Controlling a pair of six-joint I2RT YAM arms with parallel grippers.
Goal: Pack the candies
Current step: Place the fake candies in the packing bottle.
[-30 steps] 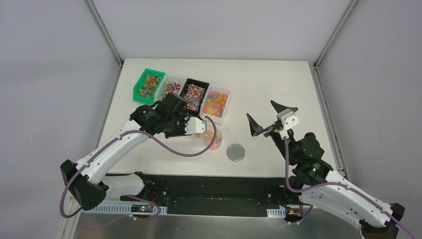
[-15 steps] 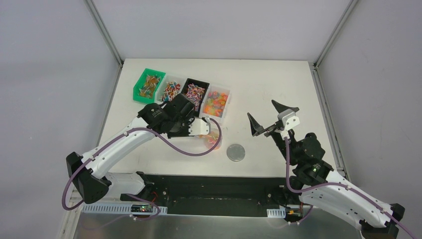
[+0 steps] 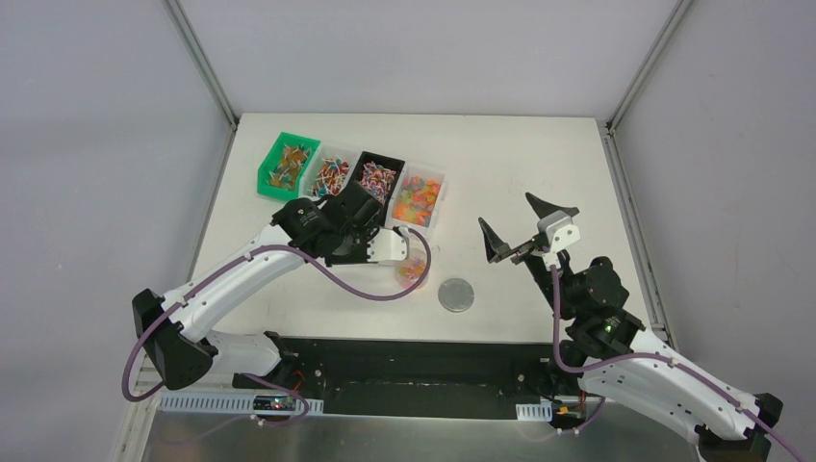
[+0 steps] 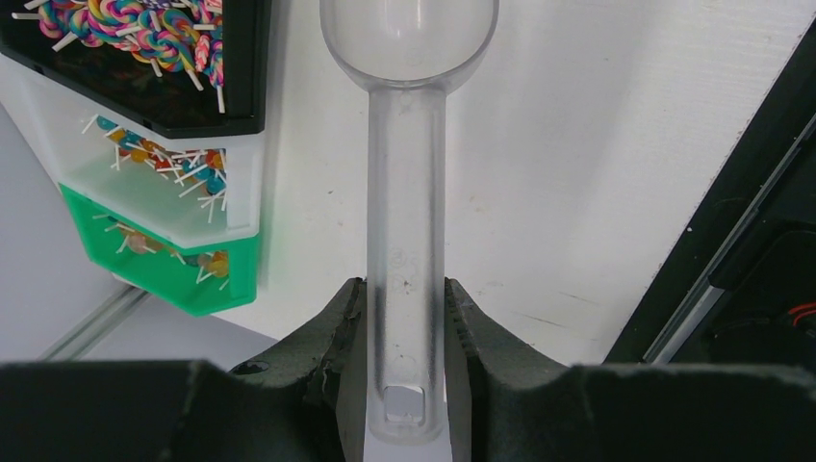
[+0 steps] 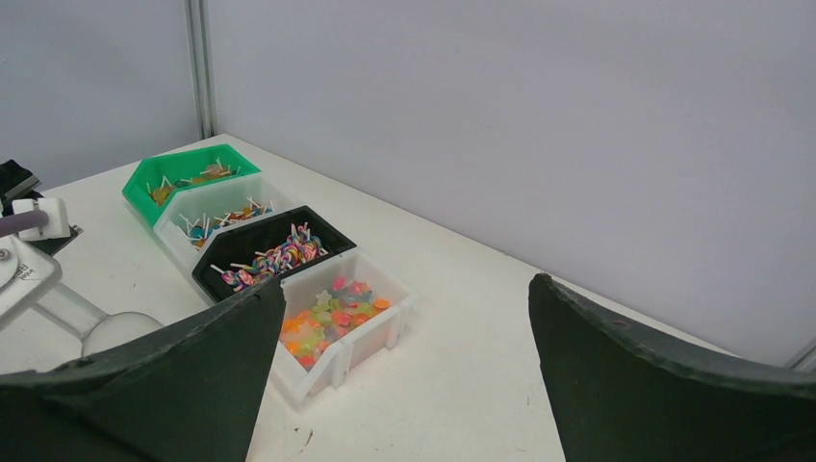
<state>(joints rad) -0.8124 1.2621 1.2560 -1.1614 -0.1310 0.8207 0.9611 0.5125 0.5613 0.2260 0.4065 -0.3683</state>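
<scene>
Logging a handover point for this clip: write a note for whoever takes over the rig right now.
Left gripper: shut on the handle of the clear scoop; its bowl looks empty.
Right gripper: open, holding nothing, raised over the table.
Candies: sorted in four bins at the far left; some orange ones already in the clear cup beside the scoop.
Done: cup partly filled.
Left: probably more scoops, then the grey lid, lying beside the cup.

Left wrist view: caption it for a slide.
Left tool grips a clear scoop by its handle, beside bins of candies.
</scene>
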